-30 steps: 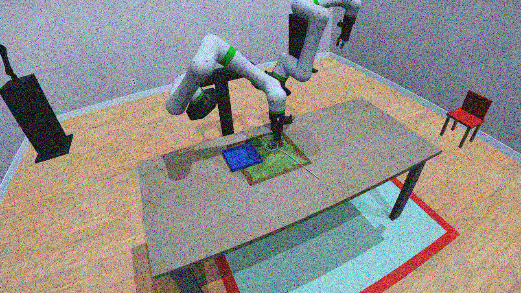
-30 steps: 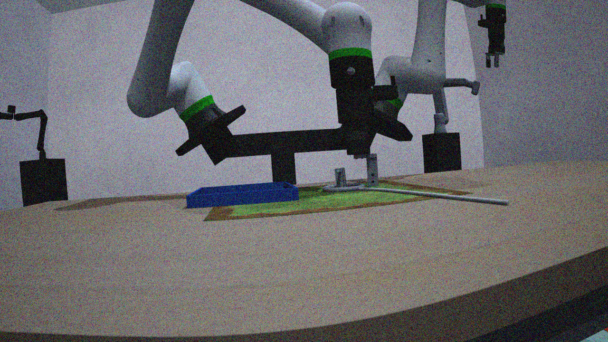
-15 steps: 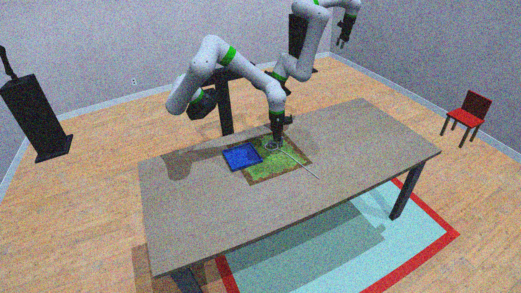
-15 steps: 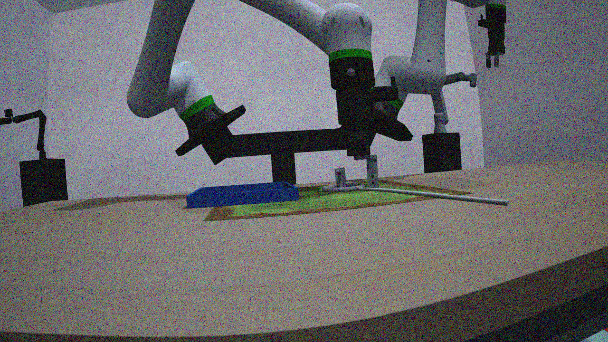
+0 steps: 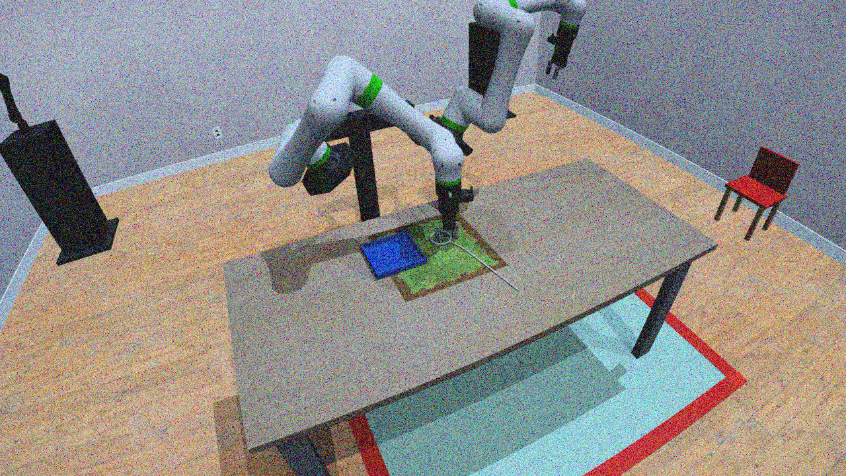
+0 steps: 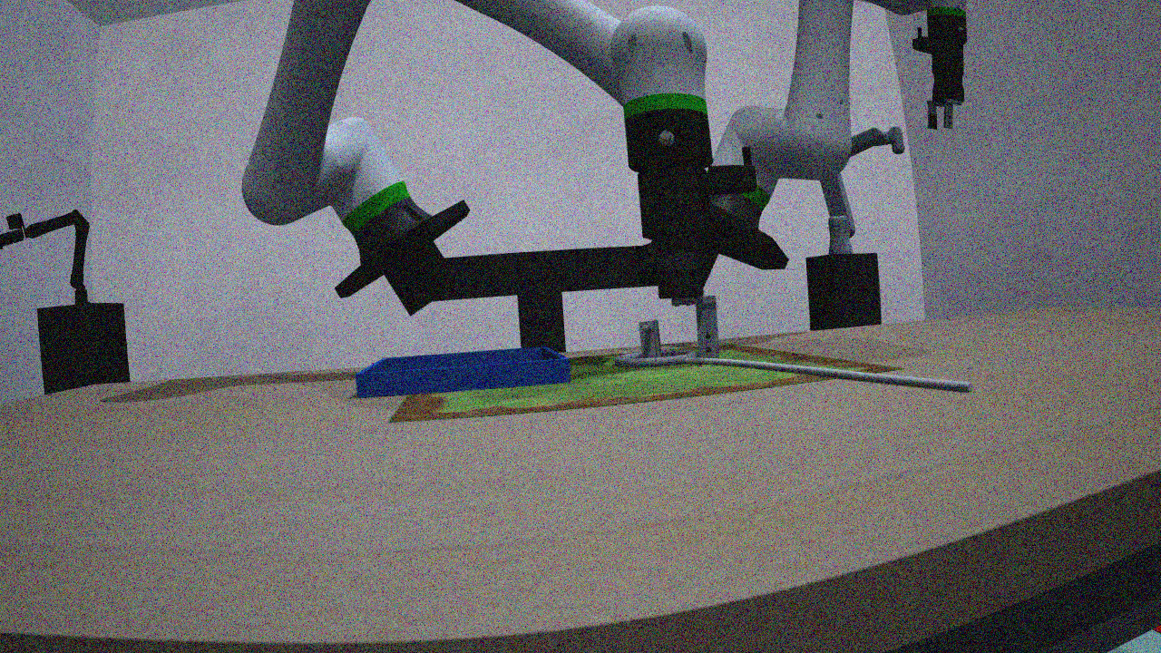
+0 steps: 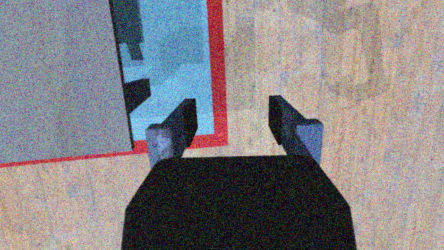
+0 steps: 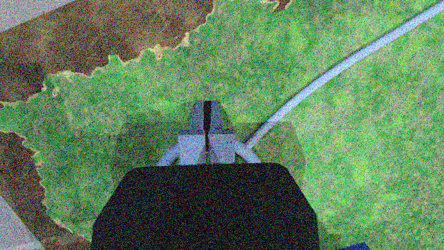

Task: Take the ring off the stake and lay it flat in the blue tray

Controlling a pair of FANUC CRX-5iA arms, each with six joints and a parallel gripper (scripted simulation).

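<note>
In exterior — stake [image 5: 439, 234] [image 6: 649, 337]; right wrist — hidden.

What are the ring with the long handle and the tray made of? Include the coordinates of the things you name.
The ring [image 5: 432, 240] [image 6: 629, 361] [image 8: 168, 155] looks like smooth metal, perhaps painted: pale grey, slim, evenly round. The blue tray [image 5: 381, 275] [image 6: 463, 376] may be matte plastic, going by its uniform colour.
</note>
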